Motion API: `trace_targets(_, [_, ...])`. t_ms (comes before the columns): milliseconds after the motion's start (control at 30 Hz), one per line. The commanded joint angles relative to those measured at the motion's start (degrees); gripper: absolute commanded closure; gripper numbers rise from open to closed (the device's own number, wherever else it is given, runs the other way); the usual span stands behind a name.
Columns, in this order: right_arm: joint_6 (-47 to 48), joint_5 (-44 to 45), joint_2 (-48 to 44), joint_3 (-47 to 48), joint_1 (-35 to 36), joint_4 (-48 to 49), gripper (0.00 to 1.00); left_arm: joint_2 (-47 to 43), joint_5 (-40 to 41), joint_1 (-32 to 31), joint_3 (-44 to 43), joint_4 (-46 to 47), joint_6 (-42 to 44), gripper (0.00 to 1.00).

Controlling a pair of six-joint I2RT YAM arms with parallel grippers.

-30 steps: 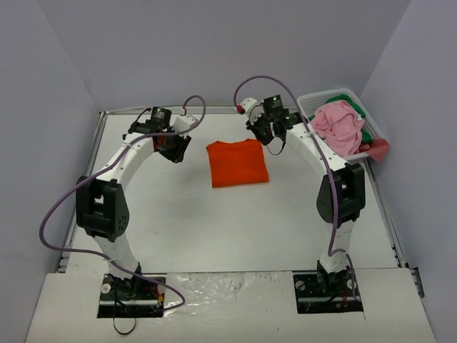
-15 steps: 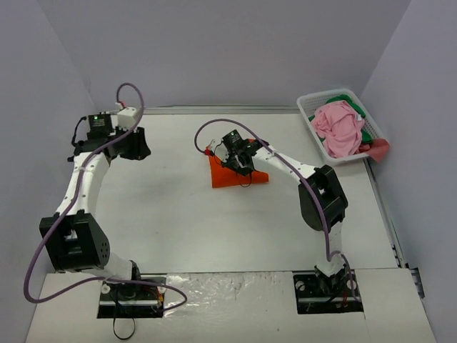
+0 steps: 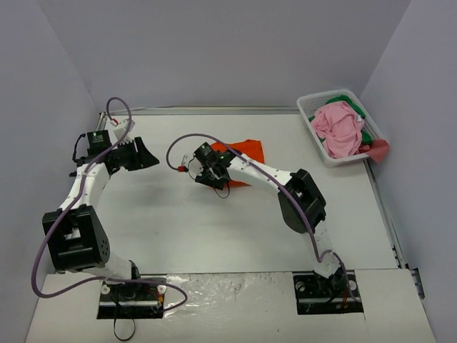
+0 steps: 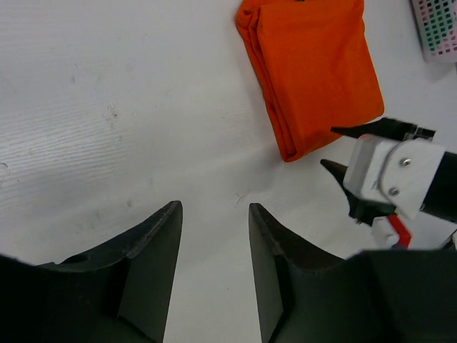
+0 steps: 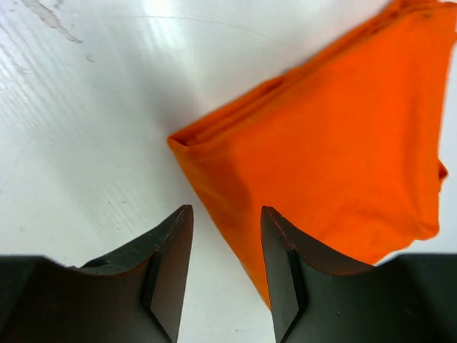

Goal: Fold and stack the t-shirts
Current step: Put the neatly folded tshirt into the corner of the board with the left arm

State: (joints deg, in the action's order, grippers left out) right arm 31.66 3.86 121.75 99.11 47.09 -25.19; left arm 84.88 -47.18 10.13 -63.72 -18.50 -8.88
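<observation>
The orange shirt (image 3: 248, 148) lies folded into a flat, layered rectangle on the table (image 3: 214, 229), just toward 12 o'clock from its middle. The pink shirt (image 3: 339, 126) is crumpled over the green shirt (image 3: 367, 134) in the basket (image 3: 315, 101) at 2 o'clock.

The left arm (image 3: 87, 180) and right arm (image 3: 263, 172) are showing white links and black joints, with purple cables (image 3: 118, 99) looping off them. The fingers (image 4: 153, 264) are looking matte black.
</observation>
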Motion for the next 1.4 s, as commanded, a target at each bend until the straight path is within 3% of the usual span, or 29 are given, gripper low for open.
trace_targets(0, [0.4, 0.1, 2.3, 3.5, 0.8, -4.3, 0.62, 0.8, -3.6, 0.9, 0.2, 5.3, -5.3, 0.59])
trace_targets(400, [0.5, -1.0, 9.8, 6.0, 1.6, -5.4, 0.63, 4.9, -5.1, 1.3, 1.0, 7.8, -7.6, 0.59])
trace_targets(667, [-0.1, 0.9, 12.5, 7.8, 2.3, -5.3, 0.70, 6.9, -6.5, 1.3, 2.0, 10.5, -9.7, 0.58])
trace_targets(733, [0.0, 1.2, 12.8, 8.4, 2.4, -5.3, 0.83, 7.4, -6.6, 1.3, 1.9, 10.9, -10.0, 0.59])
trace_targets(767, [0.0, 1.2, 13.0, 8.6, 2.4, -5.4, 0.98, 7.8, -6.9, 1.2, 1.8, 10.9, -10.1, 0.58])
trace_targets(1033, [0.2, 1.3, 9.2, 9.6, 2.5, -6.6, 1.00, 11.1, -10.3, -0.8, -0.4, 8.6, -10.1, 0.59])
trace_targets(1267, [-0.3, 1.3, 5.8, 13.1, 2.4, -8.6, 1.00, 19.8, -16.2, -4.0, -0.3, 21.3, -28.4, 0.53])
trace_targets(1367, [-0.4, 1.4, 5.4, 13.9, 2.5, -9.3, 1.00, 26.0, -19.6, -7.4, -2.5, 26.4, -35.6, 0.37])
